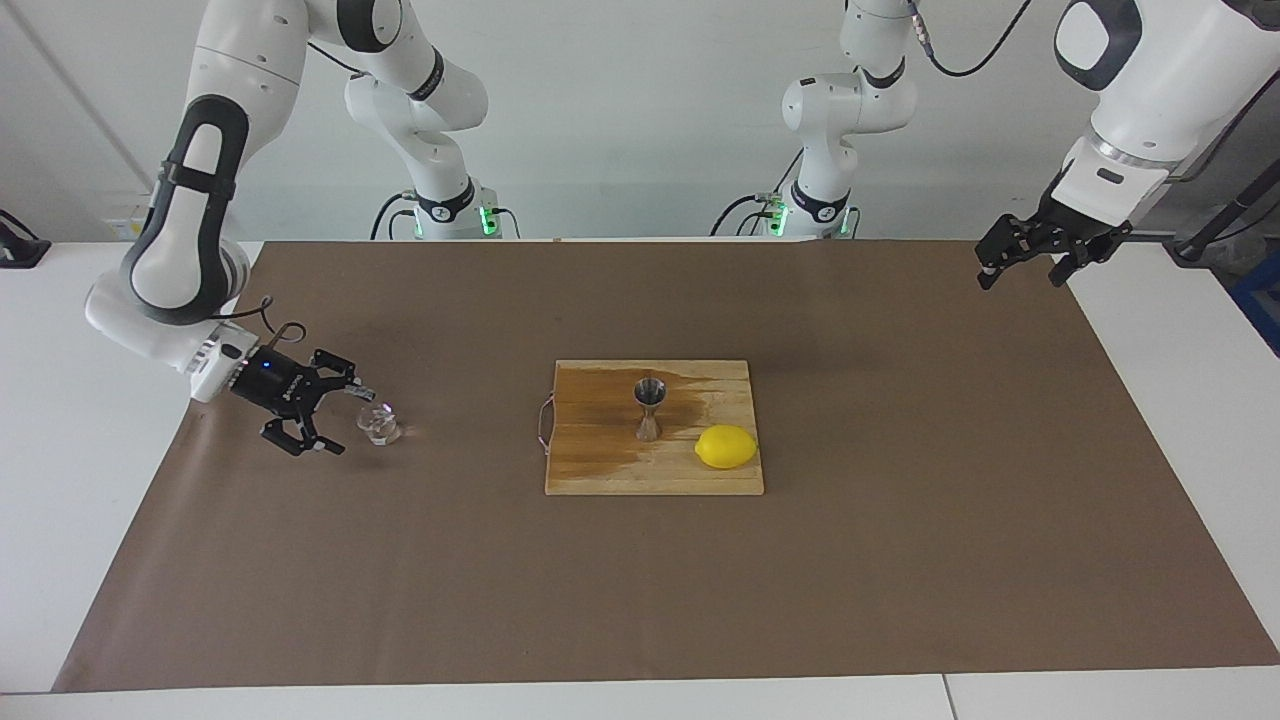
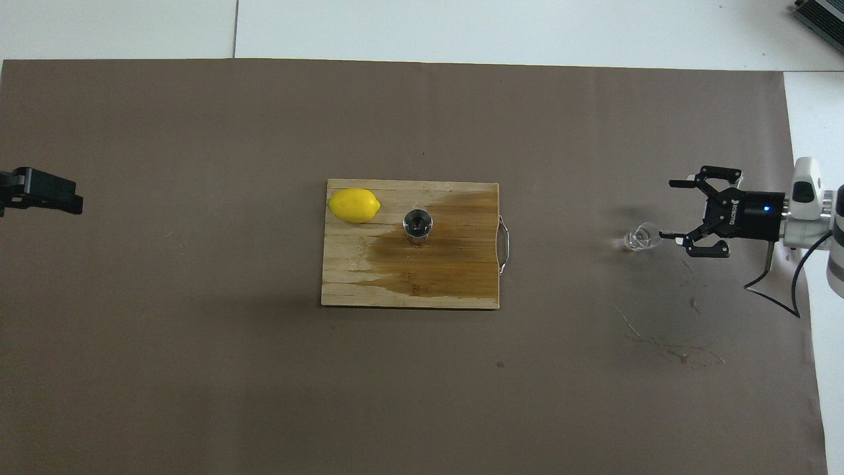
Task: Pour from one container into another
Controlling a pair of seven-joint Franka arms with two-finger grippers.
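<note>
The tiny clear glass cup (image 1: 379, 425) stands on the brown mat toward the right arm's end of the table; it also shows in the overhead view (image 2: 643, 237). My right gripper (image 1: 350, 422) is low beside it, open, with the cup just off its fingertips and not held; in the overhead view (image 2: 667, 208) the cup is in line with one fingertip. The silver jigger (image 1: 648, 408) stands upright on the wooden cutting board (image 1: 600, 472), seen from above (image 2: 418, 224). My left gripper (image 1: 1022, 280) waits, open and empty, up over the left arm's end of the table (image 2: 39, 198).
A yellow lemon (image 1: 726, 446) lies on the board beside the jigger, toward the left arm's end (image 2: 354, 205). A dark wet patch covers part of the board (image 2: 356, 284). Faint wet marks show on the mat (image 2: 672, 343) near the right arm.
</note>
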